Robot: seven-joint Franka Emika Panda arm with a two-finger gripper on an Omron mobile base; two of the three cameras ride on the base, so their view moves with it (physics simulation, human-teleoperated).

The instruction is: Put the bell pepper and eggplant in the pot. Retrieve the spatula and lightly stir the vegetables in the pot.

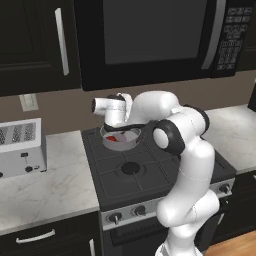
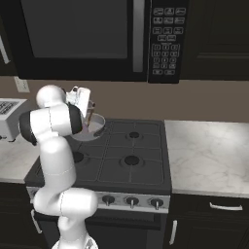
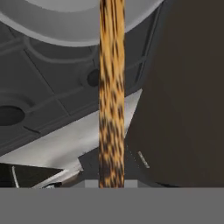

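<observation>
Running up the hand view, one slim orange-brown wooden spatula sits nearest your lens, clamped by the gripper, jaws clenched on its handle. You have one black gas stove, and one shallow silver-grey metal pot at its ten o'clock burner. The spatula hangs steeply, likely so its blade reaches in for stirring. One small glossy red bell pepper lies inside the pot.
</observation>
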